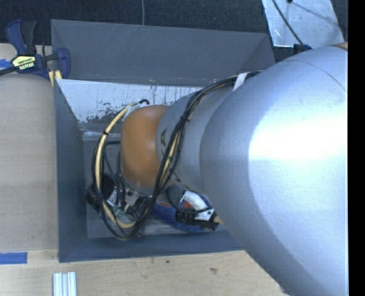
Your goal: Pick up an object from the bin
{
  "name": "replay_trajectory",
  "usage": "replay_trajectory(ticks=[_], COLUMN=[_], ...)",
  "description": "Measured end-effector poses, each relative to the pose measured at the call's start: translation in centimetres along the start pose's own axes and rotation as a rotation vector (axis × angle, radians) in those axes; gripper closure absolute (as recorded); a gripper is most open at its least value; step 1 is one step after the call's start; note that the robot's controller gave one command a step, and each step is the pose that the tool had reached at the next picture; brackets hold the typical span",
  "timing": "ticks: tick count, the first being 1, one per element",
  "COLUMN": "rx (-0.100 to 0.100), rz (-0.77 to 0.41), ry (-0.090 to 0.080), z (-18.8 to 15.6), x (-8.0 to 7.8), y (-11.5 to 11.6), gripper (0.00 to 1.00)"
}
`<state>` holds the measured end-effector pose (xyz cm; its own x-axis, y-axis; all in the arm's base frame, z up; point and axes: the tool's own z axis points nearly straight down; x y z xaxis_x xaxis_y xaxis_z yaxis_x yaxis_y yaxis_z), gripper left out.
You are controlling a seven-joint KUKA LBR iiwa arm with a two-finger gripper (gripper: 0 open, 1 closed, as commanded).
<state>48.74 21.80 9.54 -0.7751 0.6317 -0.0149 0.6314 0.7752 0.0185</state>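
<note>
Our gripper (122, 201) sits low at the bin's (71, 184) seven o'clock; we cannot tell whether it is open or closed. Just at its four o'clock lie a blue thing (168, 216) and a white piece (195, 200).

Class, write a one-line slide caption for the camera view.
The gripper hangs low in the grey bin, toward the view's lower left, beside a blue thing and a white thing.

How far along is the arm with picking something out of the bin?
Done: the tool is down near the floor of the grey metal bin, lower left. In hand: a grasp cannot be seen, cables hide it. Left: lifting something out; a long blue object and a white-and-black piece lie just beside the tool.
</note>
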Motion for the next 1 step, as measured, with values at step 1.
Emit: replay_trajectory(ticks=[1], rx=[0.017], rz=[0.013], ry=[0.013], z=[-16.74], x=[-2.43], y=[2.33], gripper=[1.0])
